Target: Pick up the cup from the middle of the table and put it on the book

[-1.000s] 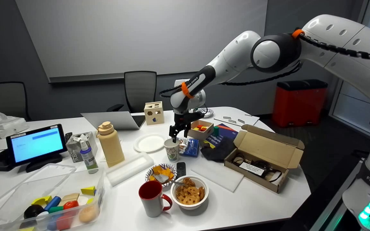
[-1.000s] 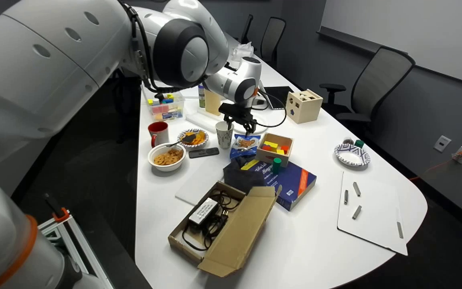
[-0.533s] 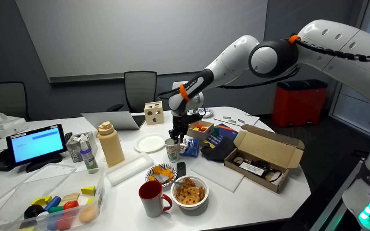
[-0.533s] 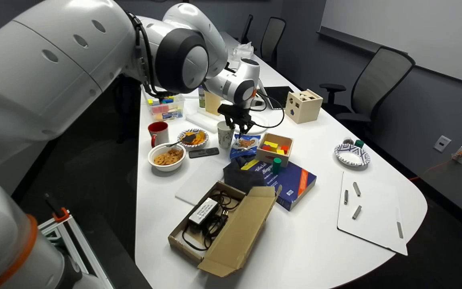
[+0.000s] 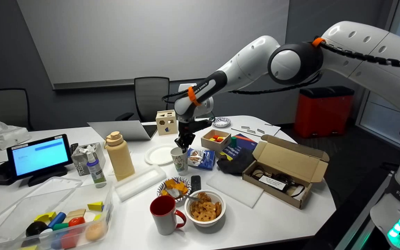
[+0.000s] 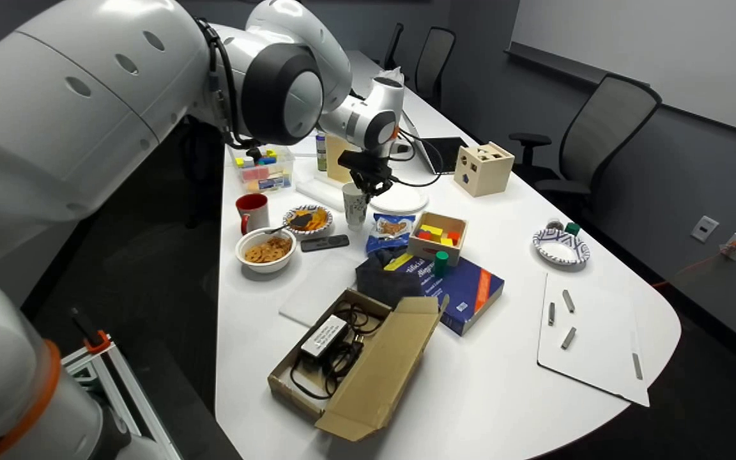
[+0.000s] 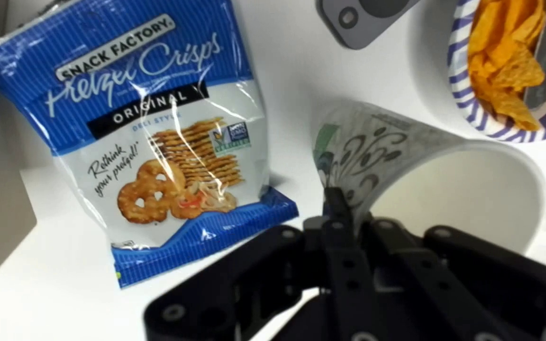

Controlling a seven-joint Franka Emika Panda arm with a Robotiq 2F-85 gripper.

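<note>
The whitish-grey patterned cup is in both exterior views, at mid-table beside a blue pretzel bag. My gripper is shut on the near wall of the cup, one finger outside and one inside the rim. In the wrist view the cup leans with its mouth to the right. Whether its base touches the table I cannot tell. The dark blue book lies flat, outside the wrist view. A wooden box of blocks, a green cylinder and a dark cloth cover part of it.
The pretzel bag lies between cup and book. Close to the cup are a bowl of chips, a remote and a white plate. Further off stand a tan flask, a red mug and an open cardboard box.
The gripper, open a second ago, has come together on the cup's wall. Arm and cup have shifted a little away from the pretzel bag and the book, and the cup tilts slightly.
</note>
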